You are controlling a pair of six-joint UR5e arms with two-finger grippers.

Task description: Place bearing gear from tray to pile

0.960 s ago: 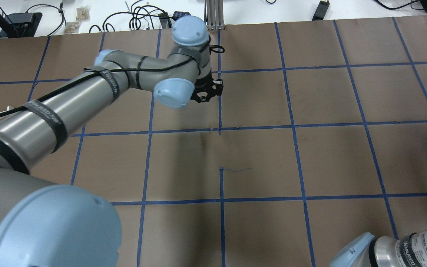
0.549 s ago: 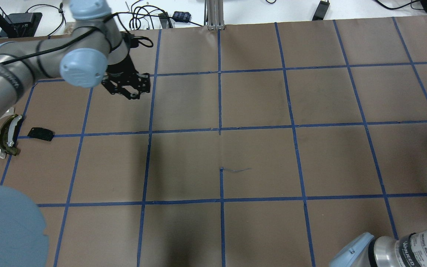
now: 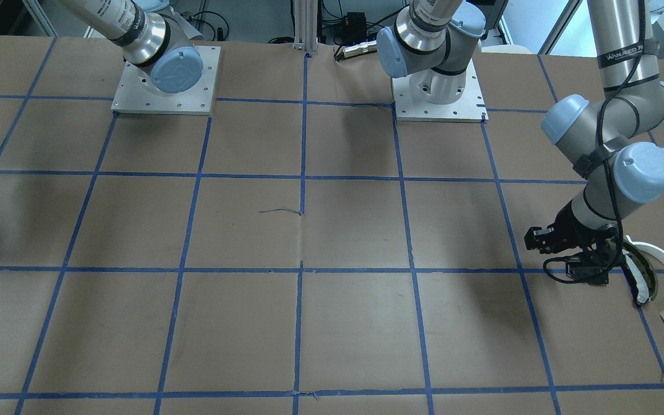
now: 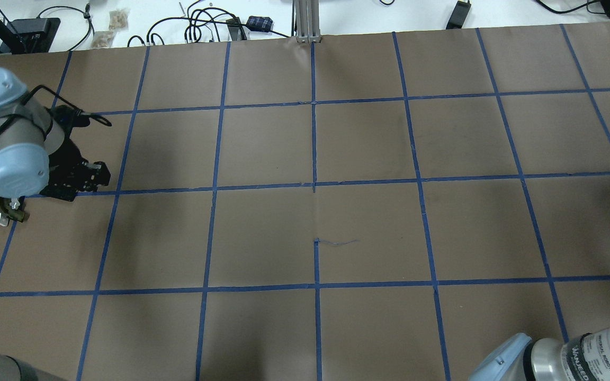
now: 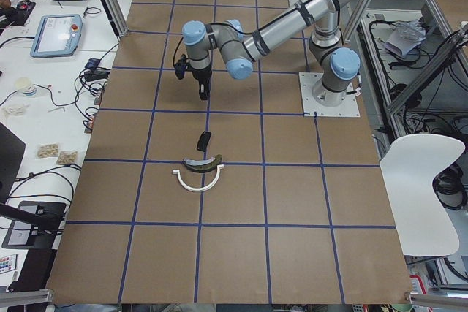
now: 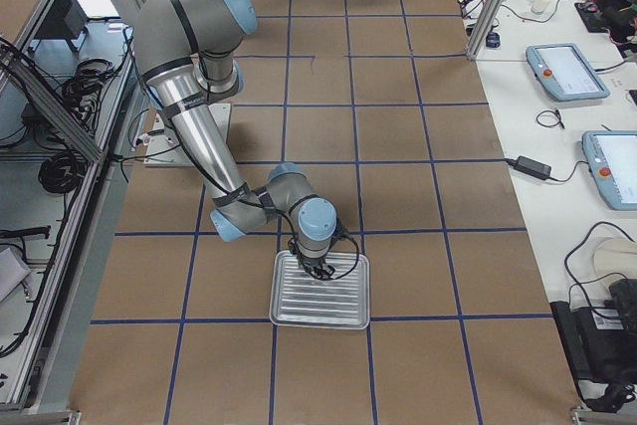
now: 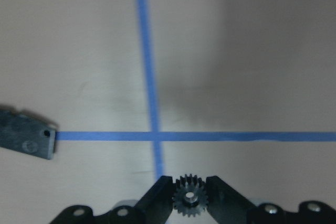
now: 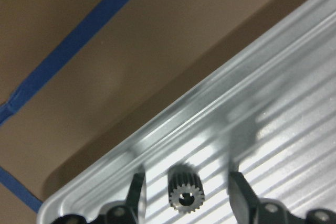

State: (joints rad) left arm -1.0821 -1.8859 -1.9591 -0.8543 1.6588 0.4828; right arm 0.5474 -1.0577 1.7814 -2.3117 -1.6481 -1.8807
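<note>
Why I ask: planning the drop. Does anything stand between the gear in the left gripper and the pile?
Nothing visible does. The left gripper holds the gear above bare paper and blue tape lines. The black plate, the nearest piece of the pile, lies off to one side with only that paper between.

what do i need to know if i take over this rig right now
Left gripper: shut on a bearing gear, held above the tape cross, with the black plate off to one side.
Right gripper: open, with its fingers on either side of a second gear lying in the tray; it has no grip on it.
Pile: the black plate, olive curved piece and white half-ring lie together.
Done: one gear is out of the tray and close to the pile.
Left: release that gear at the pile, then probably close on the tray gear and bring it over.
</note>
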